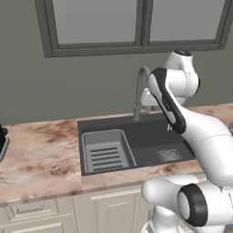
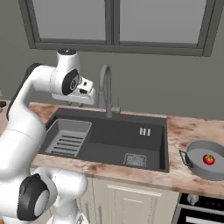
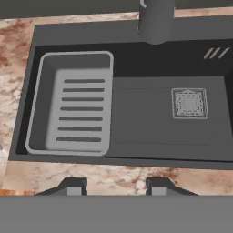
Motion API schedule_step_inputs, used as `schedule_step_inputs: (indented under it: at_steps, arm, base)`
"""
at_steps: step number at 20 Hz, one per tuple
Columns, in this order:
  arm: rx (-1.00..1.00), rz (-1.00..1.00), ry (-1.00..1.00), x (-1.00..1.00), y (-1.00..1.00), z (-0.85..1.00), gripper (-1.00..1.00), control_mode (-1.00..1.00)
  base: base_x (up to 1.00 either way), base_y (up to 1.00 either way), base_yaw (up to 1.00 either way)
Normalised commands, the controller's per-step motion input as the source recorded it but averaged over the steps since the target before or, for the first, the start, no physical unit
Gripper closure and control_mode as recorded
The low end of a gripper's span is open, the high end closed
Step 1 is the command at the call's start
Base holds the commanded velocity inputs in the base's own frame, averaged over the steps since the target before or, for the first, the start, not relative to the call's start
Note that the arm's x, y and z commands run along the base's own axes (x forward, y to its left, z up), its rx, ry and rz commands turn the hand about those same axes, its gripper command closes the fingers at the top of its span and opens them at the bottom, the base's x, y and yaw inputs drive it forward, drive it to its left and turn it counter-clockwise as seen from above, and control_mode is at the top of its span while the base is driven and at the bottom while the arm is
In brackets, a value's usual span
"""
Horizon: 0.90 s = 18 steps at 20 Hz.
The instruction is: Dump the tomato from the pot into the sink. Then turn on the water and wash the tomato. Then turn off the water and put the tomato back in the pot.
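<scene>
The sink (image 2: 109,135) is set in the counter (image 2: 183,131), below the window (image 2: 113,24). In the hand view, the rack (image 3: 73,104) lies in the basin at 9 o'clock, the drain (image 3: 189,103) at 3 o'clock, and the faucet (image 3: 156,18) at 12 o'clock, behind the basin. In the right base view, the pot (image 2: 194,164) stands on the counter at 3 o'clock of the sink, with the tomato (image 2: 208,159) in it.

Ribbed grey rack (image 3: 75,105) in basin's left; window (image 2: 116,24) above; marbled counter (image 1: 41,159)
</scene>
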Motion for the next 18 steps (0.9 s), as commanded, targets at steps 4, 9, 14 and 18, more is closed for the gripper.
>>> schedule_step_inputs:
  at_steps: [4, 9, 14, 18]
  arm:
    - [0.0, 0.0, 0.0, 0.0, 0.0, 0.0, -1.0, 1.0]
    - [0.0, 0.0, 0.0, 0.0, 0.0, 0.0, -1.0, 1.0]
    - [0.0, 0.0, 0.0, 0.0, 0.0, 0.0, -1.0, 1.0]
    - [0.0, 0.0, 0.0, 0.0, 0.0, 0.0, -1.0, 1.0]
  base:
    - [-0.01, 0.0, 0.0]
    - [-0.55, -0.05, -0.02]
    - [-0.64, -0.29, -0.01]
    - [-0.08, -0.43, 0.0]
